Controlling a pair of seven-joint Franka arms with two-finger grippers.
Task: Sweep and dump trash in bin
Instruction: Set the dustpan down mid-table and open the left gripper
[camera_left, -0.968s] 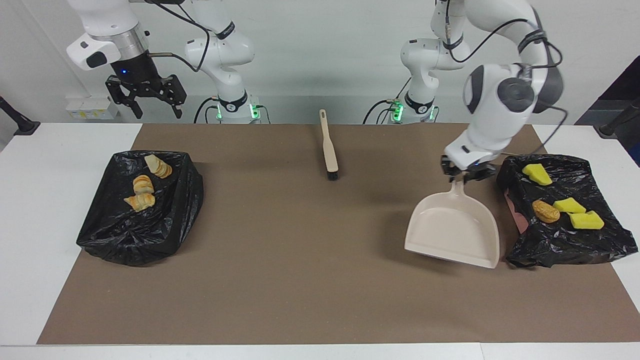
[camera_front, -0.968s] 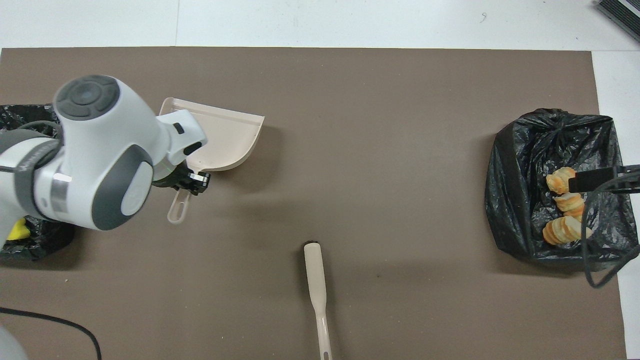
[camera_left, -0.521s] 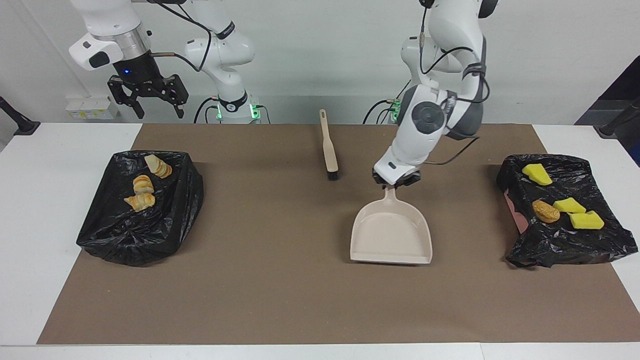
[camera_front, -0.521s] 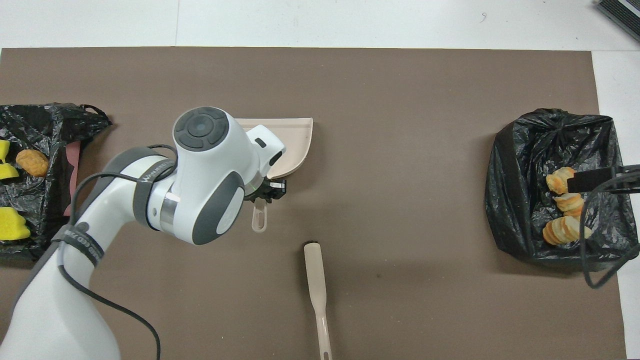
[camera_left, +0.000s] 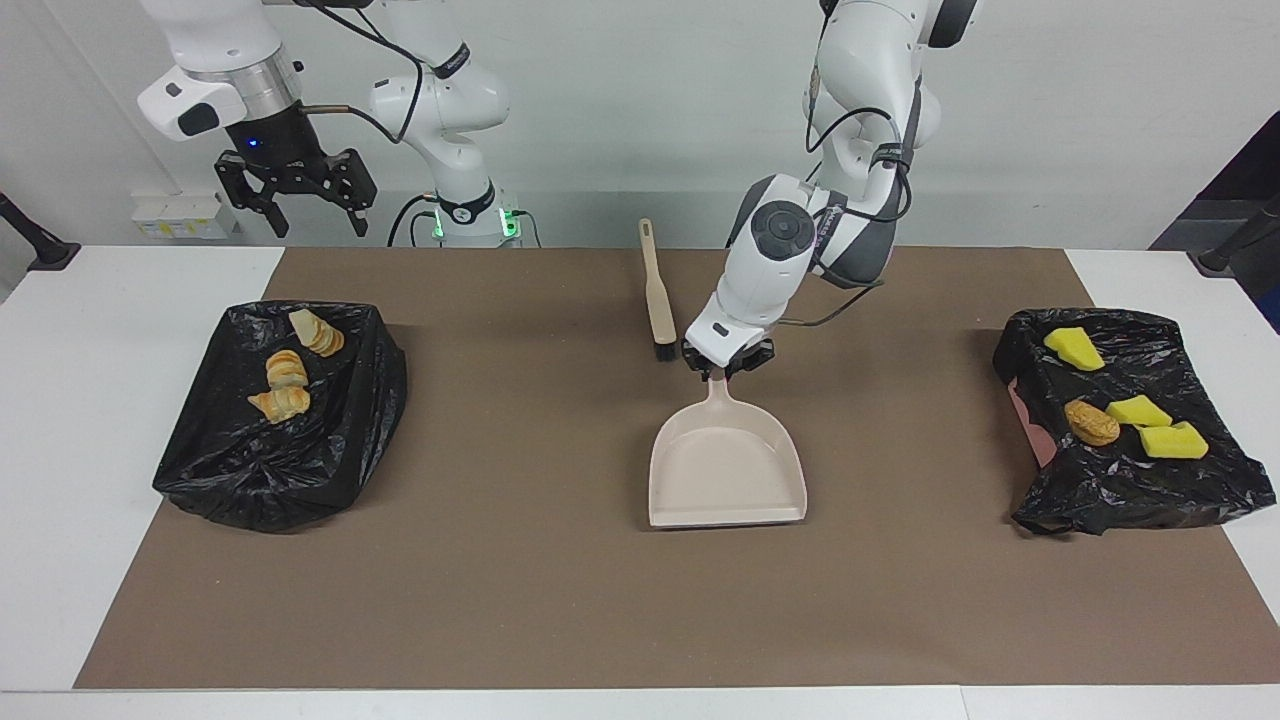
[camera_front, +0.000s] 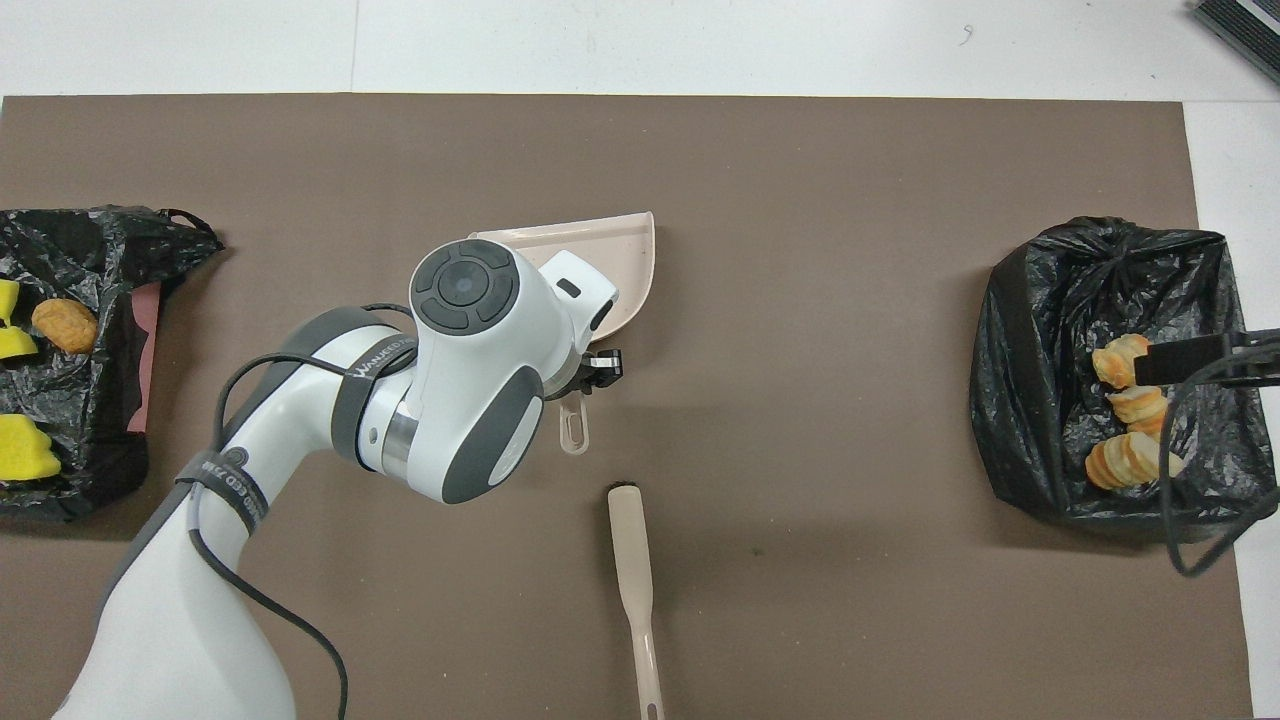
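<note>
My left gripper (camera_left: 727, 366) is shut on the handle of the beige dustpan (camera_left: 727, 470), which is empty and sits low over the middle of the brown mat; I cannot tell whether it touches. In the overhead view the arm covers most of the dustpan (camera_front: 625, 262). The beige brush (camera_left: 658, 296) lies on the mat beside the gripper, nearer the robots. Striped pastry trash (camera_left: 285, 372) lies in the black-bagged bin (camera_left: 250, 470) at the right arm's end. Yellow sponge wedges (camera_left: 1140, 410) and a brown pastry (camera_left: 1091, 422) lie in the bin (camera_left: 1120, 500) at the left arm's end. My right gripper (camera_left: 316, 222) waits open, high above its bin.
The brown mat (camera_left: 560, 600) covers most of the white table. The right arm's cable (camera_front: 1200, 520) hangs over its bin in the overhead view. A pink edge (camera_left: 1030, 430) shows under the bag at the left arm's end.
My left arm has carried the dustpan from beside the bin at its own end to the middle of the mat, near the brush. The right gripper held still.
</note>
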